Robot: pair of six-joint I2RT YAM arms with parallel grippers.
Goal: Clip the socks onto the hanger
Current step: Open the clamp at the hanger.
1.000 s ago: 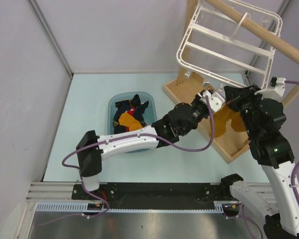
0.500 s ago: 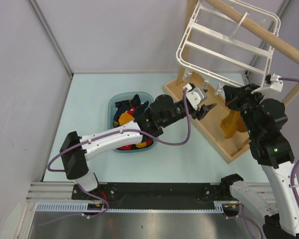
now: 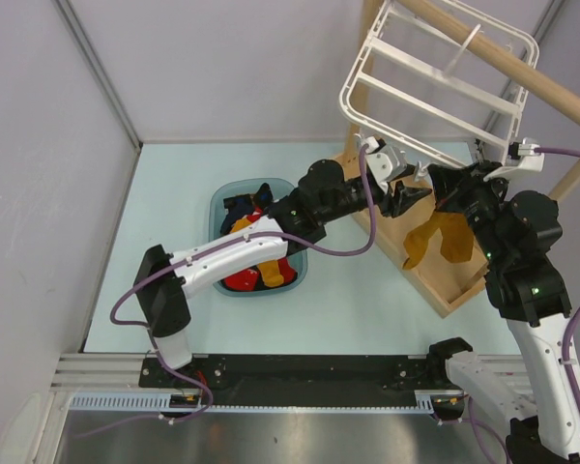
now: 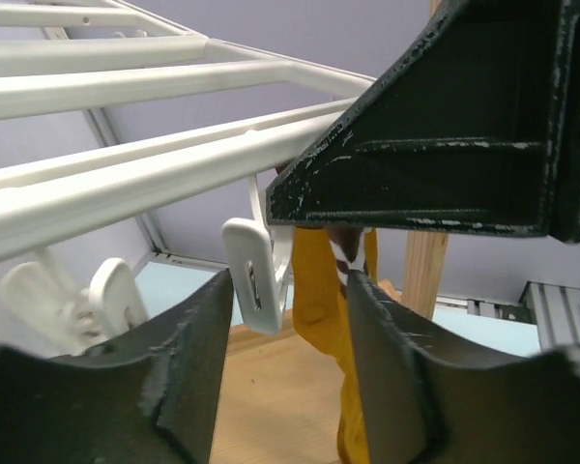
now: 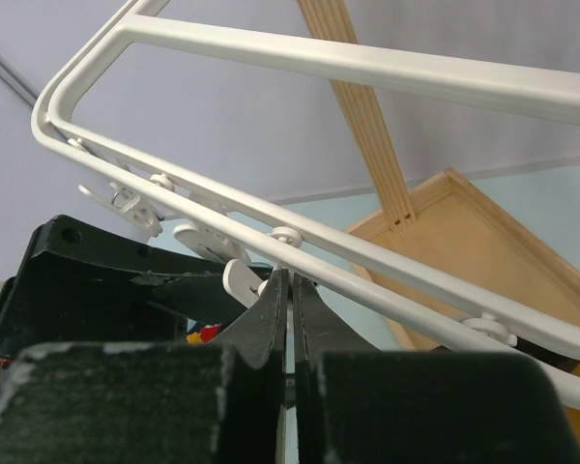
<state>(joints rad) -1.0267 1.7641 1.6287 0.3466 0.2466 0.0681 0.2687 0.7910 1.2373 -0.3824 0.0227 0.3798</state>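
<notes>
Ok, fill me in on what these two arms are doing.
The right gripper is shut at a clip of the white hanger, with a mustard sock hanging from the hanger. The left gripper hovers open at one clip beside the sock. The sock is already clipped. Other socks lie in the blue bin.
</notes>
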